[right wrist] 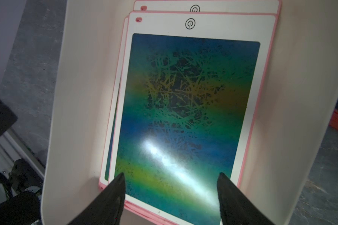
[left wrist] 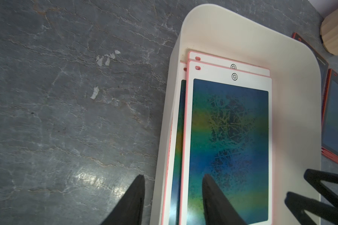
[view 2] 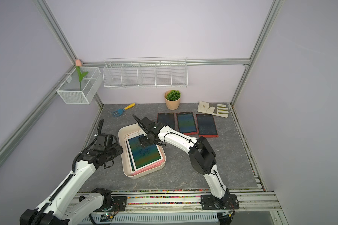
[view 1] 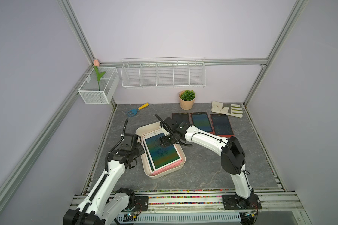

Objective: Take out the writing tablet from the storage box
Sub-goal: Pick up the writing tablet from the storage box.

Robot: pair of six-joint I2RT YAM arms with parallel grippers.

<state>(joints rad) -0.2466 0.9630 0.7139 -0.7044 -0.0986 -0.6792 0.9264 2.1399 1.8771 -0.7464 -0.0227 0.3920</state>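
Grey tabletop [view 1: 203,167] holds cream storage box [view 1: 165,174], rainbow-screened writing tablet [view 1: 162,152] inside.

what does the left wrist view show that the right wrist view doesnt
Only the left wrist view shows the tan plant pot, the left gripper with one finger outside the storage box wall and one over the screen, and the right gripper's black fingers at the edge of the picture.

Only the right wrist view shows the right gripper open over the top tablet, the stack's near pink end, and part of the left arm.

Both show the storage box, the stacked pink-edged tablets and the red tablets beside the box.
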